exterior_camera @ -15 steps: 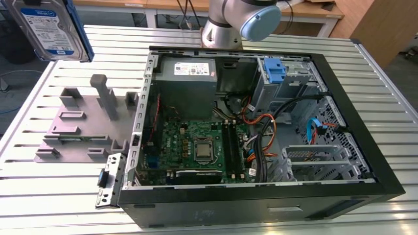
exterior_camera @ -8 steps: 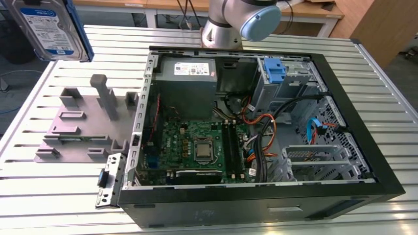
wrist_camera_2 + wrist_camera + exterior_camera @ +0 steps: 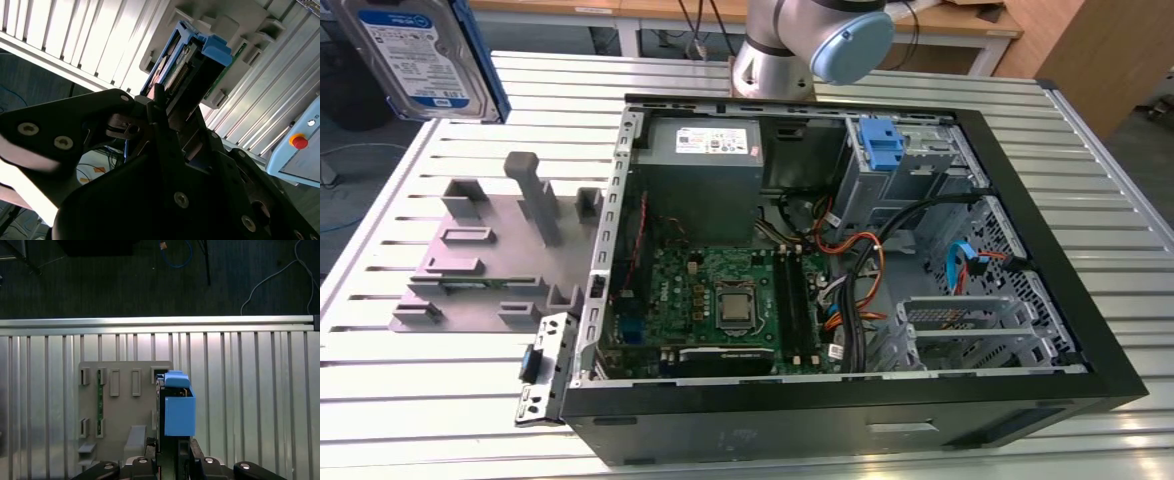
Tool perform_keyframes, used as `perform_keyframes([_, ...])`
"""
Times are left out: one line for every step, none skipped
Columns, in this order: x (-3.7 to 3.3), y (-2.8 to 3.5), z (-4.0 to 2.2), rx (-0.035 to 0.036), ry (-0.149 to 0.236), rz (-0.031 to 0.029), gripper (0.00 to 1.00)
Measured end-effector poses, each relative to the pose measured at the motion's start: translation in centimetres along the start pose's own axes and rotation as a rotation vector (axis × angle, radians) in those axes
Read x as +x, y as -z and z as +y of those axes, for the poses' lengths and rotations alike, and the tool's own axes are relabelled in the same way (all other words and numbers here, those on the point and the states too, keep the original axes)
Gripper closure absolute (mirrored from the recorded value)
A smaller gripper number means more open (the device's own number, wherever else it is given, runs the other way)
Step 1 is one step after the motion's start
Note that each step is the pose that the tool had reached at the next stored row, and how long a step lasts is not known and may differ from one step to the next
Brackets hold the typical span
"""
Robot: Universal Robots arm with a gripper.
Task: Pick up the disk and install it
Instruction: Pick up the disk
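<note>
While the disk [image 3: 427,55] hangs high over the slatted table [image 3: 414,400], at the exterior view's upper left, I judge the step in hand to be the carry towards the open computer case [image 3: 1101,330]. My gripper [image 3: 170,120] is clamped on it: in the second wrist view the black fingers [image 3: 155,107] press on the drive's edge, with the blue bracket [image 3: 212,50] jutting beyond them. In the first wrist view the bracket stands edge-on above the grey holding fixture [image 3: 125,405], apart from it.

To carry well, I think the grip should hold firm without twisting, since the plastic bracket could flex and let the drive tilt. The path should pass over the case's near wall with room to spare, and away from the orange and black cables [image 3: 867,270] and the motherboard [image 3: 720,300]. The bay with the blue latch [image 3: 883,145] lies at the far corner; squaring the disk's long edge to it during the carry seems wise.
</note>
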State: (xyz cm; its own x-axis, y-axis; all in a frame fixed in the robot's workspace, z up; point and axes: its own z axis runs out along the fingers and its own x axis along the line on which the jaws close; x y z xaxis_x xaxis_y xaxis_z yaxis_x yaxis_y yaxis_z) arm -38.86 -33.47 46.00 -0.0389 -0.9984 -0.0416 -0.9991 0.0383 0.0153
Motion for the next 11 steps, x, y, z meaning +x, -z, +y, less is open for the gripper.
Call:
perform_keyframes([0.00,0.00,0.00,0.0000,0.000,0.0000,0.65])
perform_keyframes([0.00,0.00,0.00,0.0000,0.000,0.0000,0.65])
perform_keyframes([0.00,0.01,0.00,0.0000,0.000,0.0000,0.65])
perform_keyframes([0.00,0.01,0.00,0.0000,0.000,0.0000,0.65])
perform_keyframes([0.00,0.01,0.00,0.0000,0.000,0.0000,0.65])
perform_keyframes([0.00,0.02,0.00,0.0000,0.000,0.0000,0.65])
perform_keyframes([0.00,0.02,0.00,0.0001,0.000,0.0000,0.65])
perform_keyframes([0.00,0.06,0.00,-0.0002,0.000,0.0001,0.65])
perform_keyframes([0.00,0.11,0.00,-0.0003,0.000,0.0001,0.65])
perform_keyframes([-0.01,0.17,0.00,0.0000,0.000,0.0000,0.65])
perform_keyframes([-0.01,0.25,0.01,0.0000,0.000,0.0000,0.65])
